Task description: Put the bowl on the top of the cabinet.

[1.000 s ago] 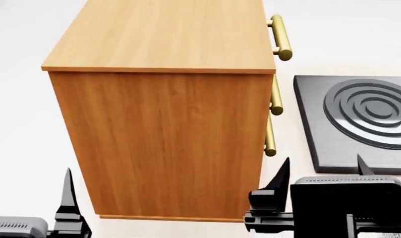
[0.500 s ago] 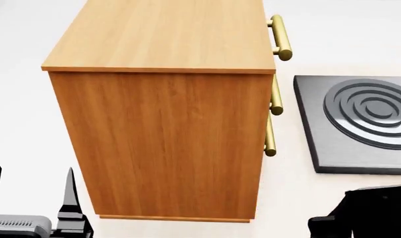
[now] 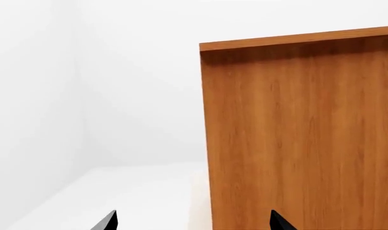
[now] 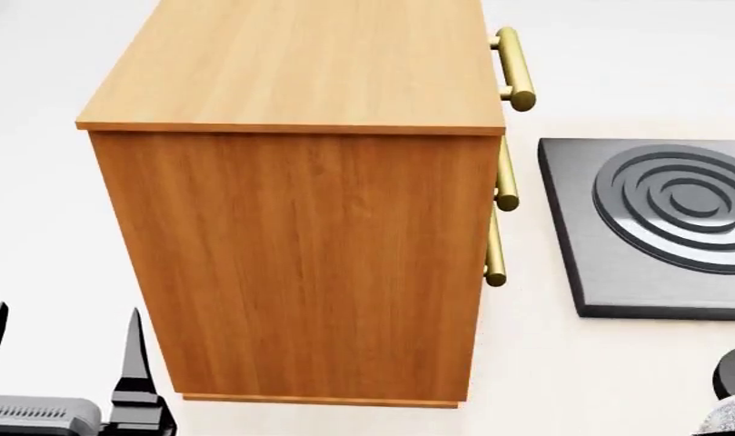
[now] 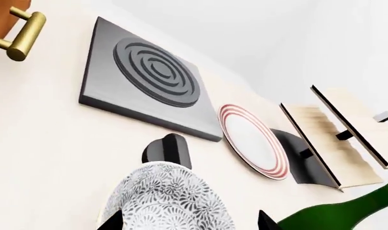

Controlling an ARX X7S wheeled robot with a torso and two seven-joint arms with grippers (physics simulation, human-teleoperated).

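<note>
The cabinet (image 4: 306, 182) stands mid-table in the head view, tall and orange-brown with a lighter flat top that has nothing on it. Its side fills part of the left wrist view (image 3: 302, 139). The bowl (image 5: 171, 201), white with a dense dark leaf pattern, sits on the table right of the cabinet; only its rim (image 4: 730, 423) shows in the head view. My right gripper (image 5: 190, 224) is open, one fingertip over the inside of the bowl and the other outside its rim. My left gripper (image 4: 64, 338) (image 3: 194, 225) is open and holds nothing, low by the cabinet's near left corner.
A dark grey square slab with raised rings (image 4: 658, 227) (image 5: 142, 91) lies right of the cabinet. Beyond the bowl are a small black object (image 5: 167, 149), a red-ringed plate (image 5: 254, 141), a pale wooden rack (image 5: 335, 139) and a green bottle (image 5: 347, 213). Brass handles (image 4: 512, 68) stick out.
My right gripper has dropped down and to the right, out of the head view. The left gripper has shifted only slightly. The cabinet has not moved.
</note>
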